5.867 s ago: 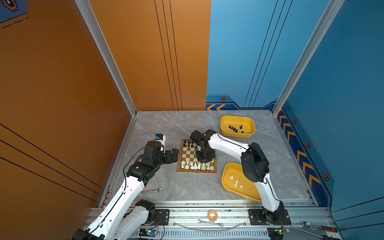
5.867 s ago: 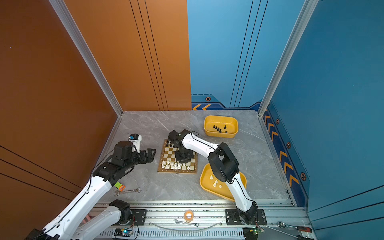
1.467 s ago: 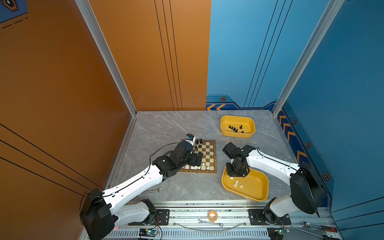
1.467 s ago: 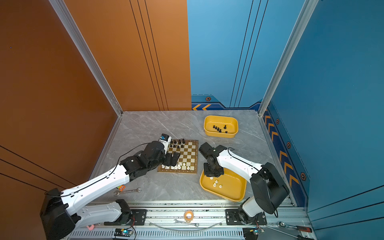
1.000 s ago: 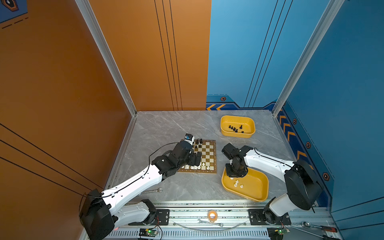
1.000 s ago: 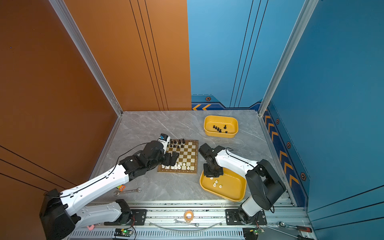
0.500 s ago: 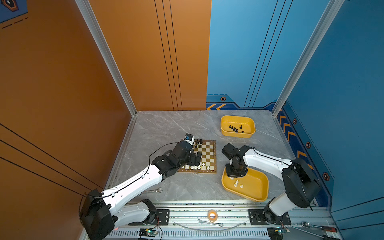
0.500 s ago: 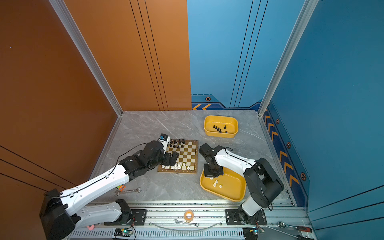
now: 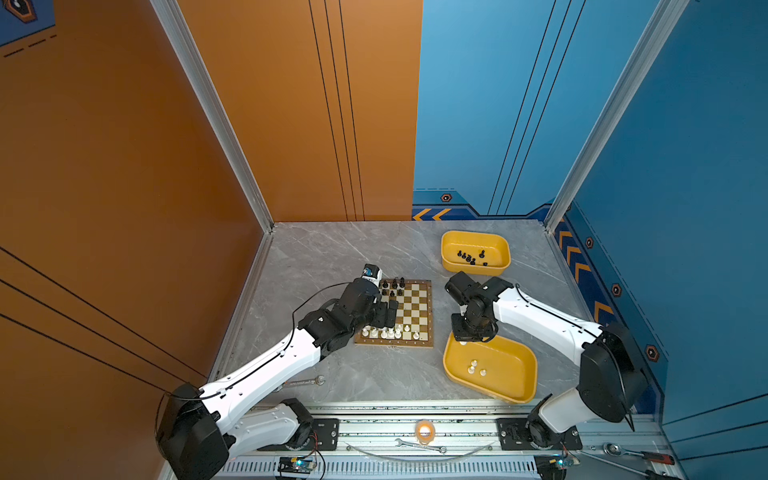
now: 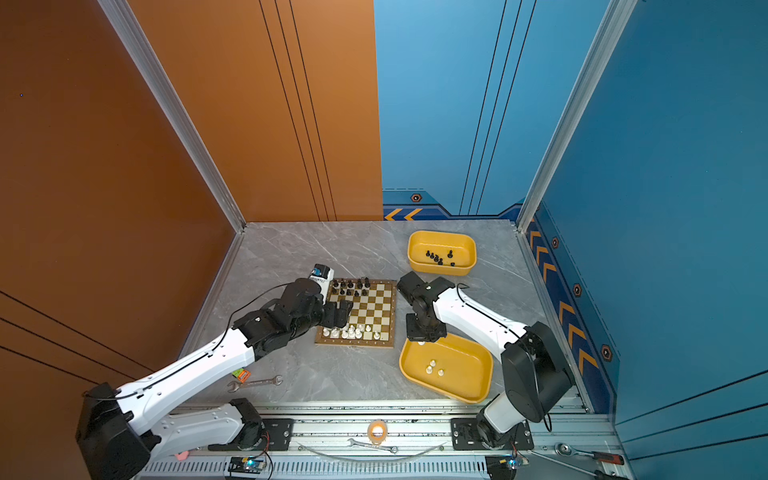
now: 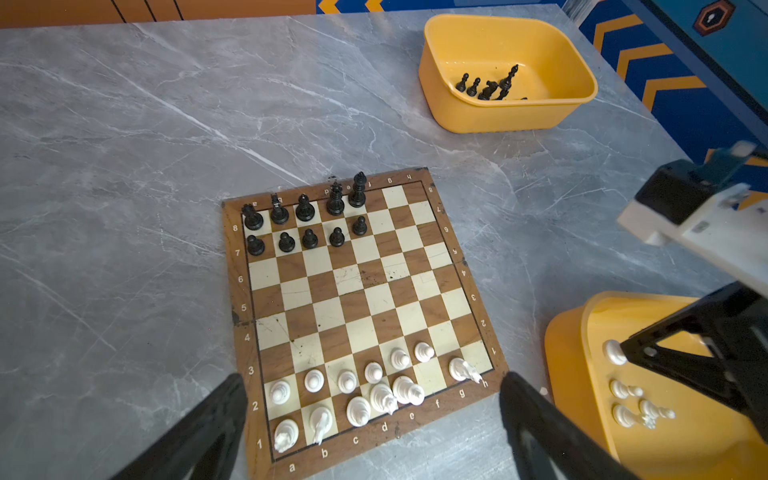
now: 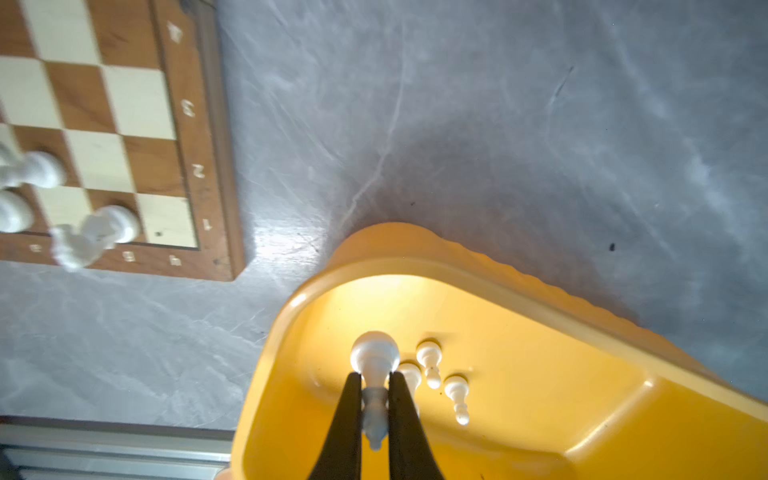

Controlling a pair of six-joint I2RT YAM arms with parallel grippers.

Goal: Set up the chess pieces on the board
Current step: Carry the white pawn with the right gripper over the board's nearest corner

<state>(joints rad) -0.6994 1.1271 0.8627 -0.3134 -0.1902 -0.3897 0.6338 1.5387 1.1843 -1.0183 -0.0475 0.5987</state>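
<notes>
Right gripper (image 12: 375,378) pinches a white piece (image 12: 375,357) by its stem, over the tray (image 12: 540,316) beside the board (image 11: 365,291); the grip likely keeps it upright for placing. Left gripper (image 11: 372,377) is spread wide over the board, idle.

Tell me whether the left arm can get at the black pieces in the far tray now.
Doubtful. The left gripper is open over the board, but the right arm stands just in front of the far tray, crowding the direct line.

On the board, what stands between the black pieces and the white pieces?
Nothing. The left wrist view shows only bare squares of the board between the black pieces and the white pieces.
</notes>
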